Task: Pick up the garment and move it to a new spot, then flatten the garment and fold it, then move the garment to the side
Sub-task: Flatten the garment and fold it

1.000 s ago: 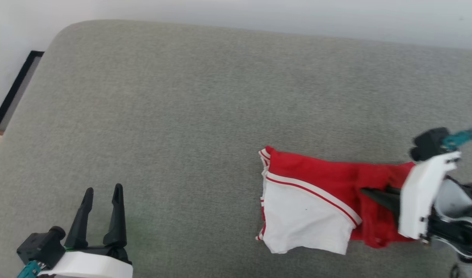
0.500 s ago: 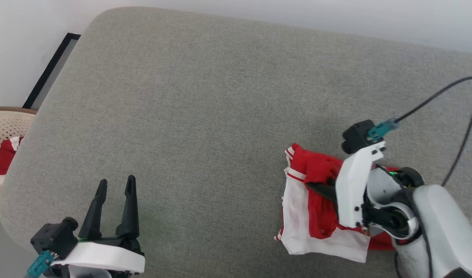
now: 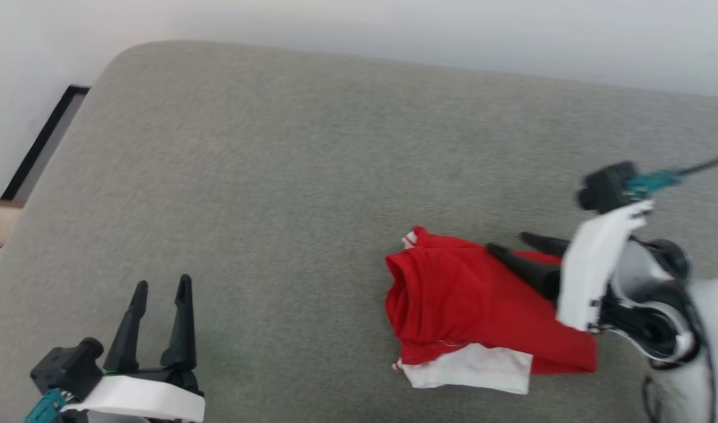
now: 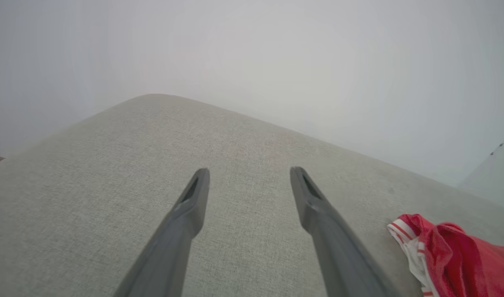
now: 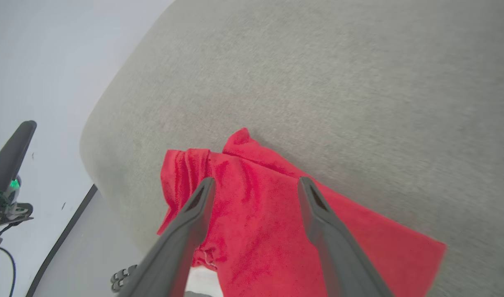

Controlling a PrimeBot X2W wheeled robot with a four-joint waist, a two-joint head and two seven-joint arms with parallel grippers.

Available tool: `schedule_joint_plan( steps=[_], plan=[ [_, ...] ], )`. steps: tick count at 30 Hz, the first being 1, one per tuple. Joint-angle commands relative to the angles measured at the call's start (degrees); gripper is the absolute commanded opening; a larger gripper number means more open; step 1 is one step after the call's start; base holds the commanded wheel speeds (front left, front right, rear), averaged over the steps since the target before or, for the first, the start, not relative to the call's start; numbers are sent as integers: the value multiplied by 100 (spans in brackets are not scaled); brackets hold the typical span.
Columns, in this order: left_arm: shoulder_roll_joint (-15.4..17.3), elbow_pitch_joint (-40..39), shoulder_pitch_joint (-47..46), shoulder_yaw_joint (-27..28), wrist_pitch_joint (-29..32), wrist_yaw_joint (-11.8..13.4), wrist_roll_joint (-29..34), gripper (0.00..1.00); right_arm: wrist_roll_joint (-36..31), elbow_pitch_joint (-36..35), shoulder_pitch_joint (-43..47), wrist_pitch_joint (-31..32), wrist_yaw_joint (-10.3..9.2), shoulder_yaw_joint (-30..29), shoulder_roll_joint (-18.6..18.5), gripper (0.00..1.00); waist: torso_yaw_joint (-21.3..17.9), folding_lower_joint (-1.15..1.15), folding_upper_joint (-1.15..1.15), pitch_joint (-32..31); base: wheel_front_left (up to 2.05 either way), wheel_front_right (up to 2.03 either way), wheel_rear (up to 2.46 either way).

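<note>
garment (image 3: 482,305): folded red bundle on grey cushion (image 3: 277,176), long axis left-to-right | right tool (image 3: 506,241): jaws apart, empty, over its far right part, nearer arm | left tool (image 3: 162,282): jaws apart, well apart leftward

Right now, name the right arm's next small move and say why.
Probably lift the right gripper clear: it is open over the garment, gripping nothing, and the garment lies folded, red over white, on the grey cushion, ready to be moved aside.
</note>
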Motion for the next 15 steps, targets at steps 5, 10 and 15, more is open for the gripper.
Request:
schedule_joint_plan(
  steps=[5,10,15],
  plan=[
    [127,-80,160,72,-30,-19,-91,100,-139,-379,425,-556,-2,-397,-267,100,-437,0,0,-219,0,0,0],
    [258,-119,311,212,-30,-19,-25,100,-313,-674,798,-1693,-2,-531,-558,100,-801,0,0,-349,0,0,0],
    [283,-274,466,486,-29,-19,247,100,-533,-506,1237,-2827,-2,-542,-755,100,-1124,0,0,-513,0,0,0]
  ],
)
